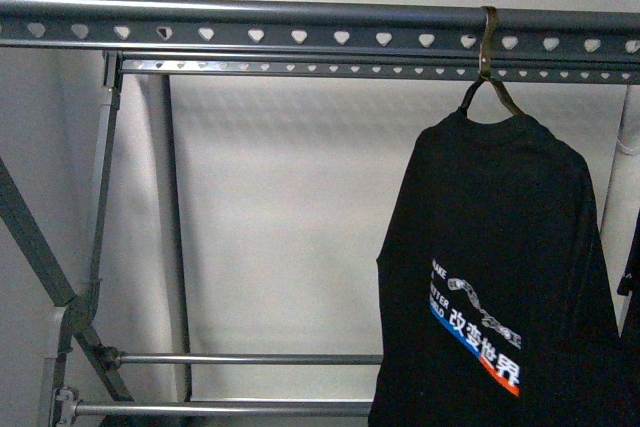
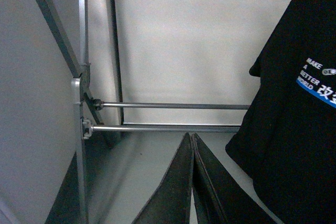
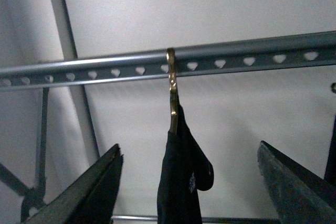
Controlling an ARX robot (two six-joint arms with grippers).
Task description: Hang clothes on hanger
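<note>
Clothes, one black T-shirt, hang limp, light and soft on a hanger hooked over the rack rail, best pinched at the shoulder seam, while the right gripper has jaws wide apart and the left gripper has jaws together.

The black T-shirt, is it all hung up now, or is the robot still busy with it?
Looks finished. The black T-shirt sits on a hanger whose hook is over the drying rack's top rail. Nothing is in hand: the right gripper has its jaws wide apart around it without touching, and the left gripper is closed, holding nothing. Only backing away seems left.
</note>
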